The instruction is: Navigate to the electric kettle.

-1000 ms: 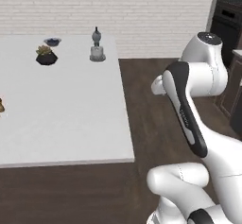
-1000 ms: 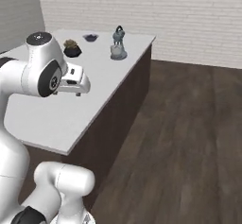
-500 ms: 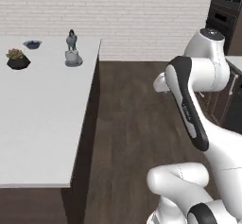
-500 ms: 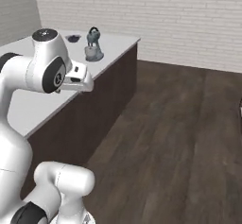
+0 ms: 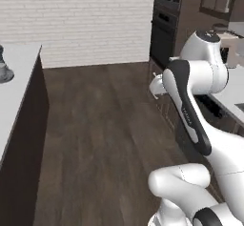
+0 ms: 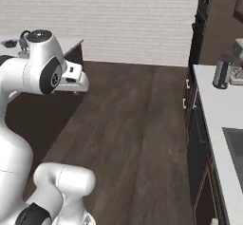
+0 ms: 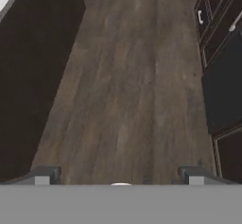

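Observation:
The electric kettle [image 6: 220, 71] is an upright brushed-steel cylinder with a dark lid. It stands on the pale counter [image 6: 213, 110] along the right wall, near that counter's far end. My gripper [image 7: 119, 176] is open and holds nothing. Its fingertips [image 7: 45, 176] are far apart and point down at bare dark wood floor. The hand [image 6: 76, 79] hangs over the aisle floor between the island and the right-hand cabinets, well left of the kettle. It also appears from the other side in the left base view [image 5: 157, 87].
A dark-sided island [image 5: 19, 106] with a small grey figurine [image 5: 4, 67] runs along the left. A tall dark oven column [image 5: 167, 25] stands at the back right. Dark drawer fronts [image 6: 192, 124] line the right counter, which has a sink [image 6: 235, 148]. A wide wooden aisle [image 6: 137, 124] lies between.
The whole picture has swung to the right as the base turned. The island slid off to the left, and the right counter with the kettle came into view. The arm's pose looks unchanged.

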You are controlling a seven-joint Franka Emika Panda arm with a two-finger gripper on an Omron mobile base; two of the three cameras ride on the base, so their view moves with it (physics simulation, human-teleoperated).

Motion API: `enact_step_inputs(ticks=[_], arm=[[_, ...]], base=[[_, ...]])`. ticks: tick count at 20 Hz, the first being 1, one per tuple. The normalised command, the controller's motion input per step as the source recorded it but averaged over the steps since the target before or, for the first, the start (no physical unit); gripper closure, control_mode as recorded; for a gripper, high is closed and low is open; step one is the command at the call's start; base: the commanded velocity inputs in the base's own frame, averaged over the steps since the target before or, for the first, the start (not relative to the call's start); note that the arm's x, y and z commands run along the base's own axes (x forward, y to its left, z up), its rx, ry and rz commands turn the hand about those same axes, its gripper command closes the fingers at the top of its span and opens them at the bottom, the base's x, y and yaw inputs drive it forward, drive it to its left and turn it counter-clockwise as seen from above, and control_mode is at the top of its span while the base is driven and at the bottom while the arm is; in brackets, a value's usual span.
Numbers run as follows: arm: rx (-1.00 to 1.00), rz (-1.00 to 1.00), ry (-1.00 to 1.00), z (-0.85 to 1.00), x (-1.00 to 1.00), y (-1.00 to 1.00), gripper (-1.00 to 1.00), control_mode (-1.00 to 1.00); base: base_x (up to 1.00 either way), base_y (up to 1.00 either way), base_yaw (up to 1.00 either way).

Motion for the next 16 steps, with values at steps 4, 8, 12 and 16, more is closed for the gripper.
enact_step_inputs(ticks=[4,8,12,16], arm=[[0.0,0.0,0.0,0.0,0.0,0.0,-1.0,1.0],[0.0,0.0,0.0,0.0,0.0,0.0,-1.0,1.0],[0.0,0.0,0.0,0.0,0.0,0.0,-1.0,1.0],[0.0,0.0,0.0,0.0,0.0,0.0,-1.0,1.0]], base=[[0.05,-0.19,-0.8],[0.63,0.04,-0.62],[1.0,0.4,-0.47],[1.0,0.56,-0.41]])
